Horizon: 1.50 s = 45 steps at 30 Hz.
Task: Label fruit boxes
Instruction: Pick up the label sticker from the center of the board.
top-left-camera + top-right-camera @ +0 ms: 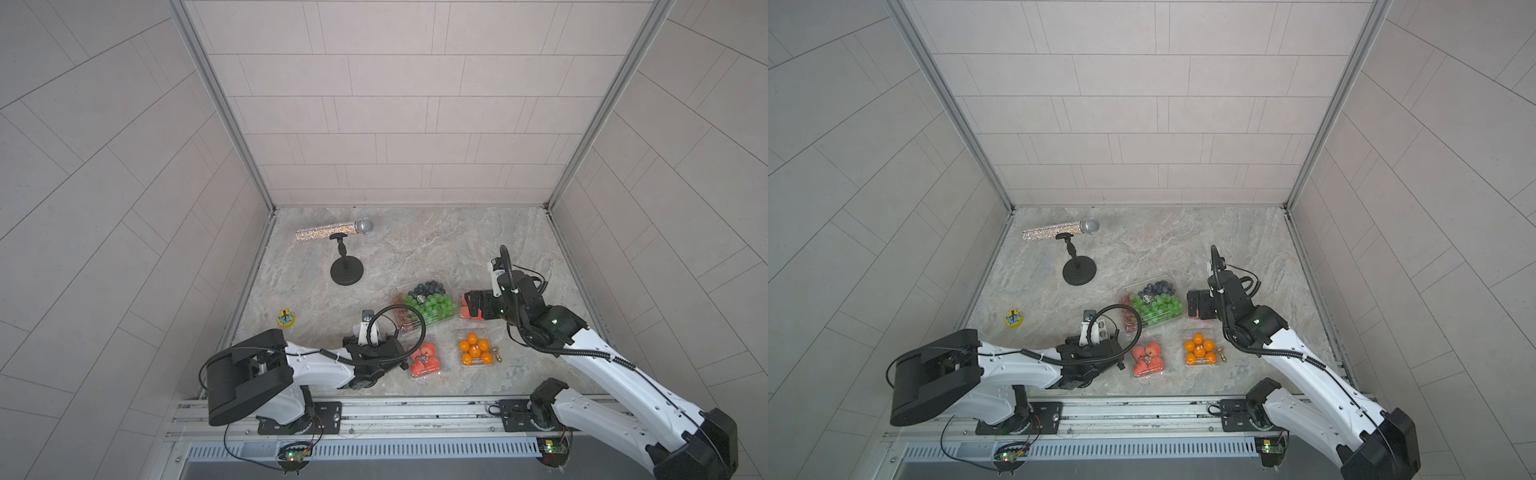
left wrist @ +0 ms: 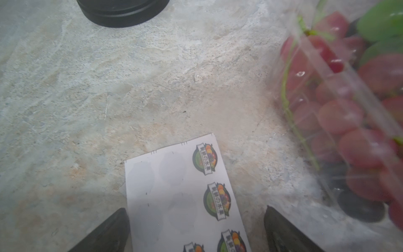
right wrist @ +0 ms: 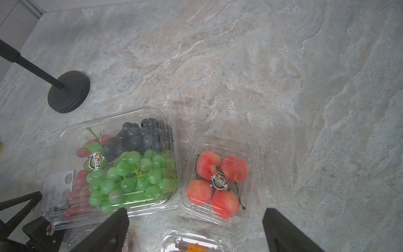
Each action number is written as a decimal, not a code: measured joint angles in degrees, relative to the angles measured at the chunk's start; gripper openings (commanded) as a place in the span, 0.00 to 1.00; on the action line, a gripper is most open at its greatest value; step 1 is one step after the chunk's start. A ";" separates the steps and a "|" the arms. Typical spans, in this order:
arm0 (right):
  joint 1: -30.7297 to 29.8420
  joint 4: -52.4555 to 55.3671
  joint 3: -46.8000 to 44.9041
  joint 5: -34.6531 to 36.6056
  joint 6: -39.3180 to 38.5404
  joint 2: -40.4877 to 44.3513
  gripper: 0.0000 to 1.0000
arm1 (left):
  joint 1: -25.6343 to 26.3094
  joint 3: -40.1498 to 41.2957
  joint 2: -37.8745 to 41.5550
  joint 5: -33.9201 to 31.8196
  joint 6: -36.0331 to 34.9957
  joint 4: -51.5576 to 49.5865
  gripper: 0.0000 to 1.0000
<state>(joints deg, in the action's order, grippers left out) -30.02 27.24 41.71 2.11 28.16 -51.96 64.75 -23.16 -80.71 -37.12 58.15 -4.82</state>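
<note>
Of the fruit boxes, the large clear one [image 1: 426, 305] [image 1: 1154, 305] [image 3: 113, 168] holds green, red and dark grapes and bears a round sticker [image 3: 96, 161]. Beside it a small box of red fruit [image 3: 218, 183] also carries a sticker [image 3: 219, 180]. My right gripper [image 3: 196, 229] [image 1: 471, 307] hovers over that small box, open and holding nothing. Nearer the front lie another red-fruit box [image 1: 424, 359] [image 1: 1148, 359] and the box of oranges [image 1: 473, 351] [image 1: 1200, 351]. My left gripper [image 2: 196, 229] stands open over the white sticker sheet [image 2: 185, 196], its fingers either side of it.
A glittery microphone [image 1: 334, 232] sits on a black stand with a round base [image 1: 347, 272] [image 3: 68, 91] at the back left. A small yellow object [image 1: 286, 319] lies at the left. A small brass piece [image 1: 495, 356] rests by the orange box. Tiled walls enclose the stone tabletop [image 1: 436, 245].
</note>
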 measured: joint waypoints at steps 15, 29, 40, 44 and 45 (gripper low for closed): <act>-0.48 -0.04 -0.02 -2.08 0.20 2.58 0.99 | -0.37 2.25 3.15 1.77 0.33 -2.19 0.87; -1.22 -0.46 -0.61 -2.84 0.39 4.57 0.97 | -0.74 3.32 8.22 3.28 -0.83 -5.25 0.39; -4.31 -11.32 -4.85 -13.75 2.51 7.80 0.94 | -0.74 4.02 37.40 3.50 -15.69 -1.57 0.36; -6.91 -21.92 -8.37 -19.93 3.87 7.26 0.90 | -0.74 4.37 44.26 7.04 -24.39 5.57 0.36; -7.45 -24.96 -8.63 -21.70 4.26 5.97 0.86 | -0.74 4.42 44.89 8.41 -26.40 7.72 0.36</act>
<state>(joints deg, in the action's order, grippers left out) -37.47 2.28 33.08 -19.59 32.42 -46.00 64.01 -18.74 -35.81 -28.71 31.75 2.90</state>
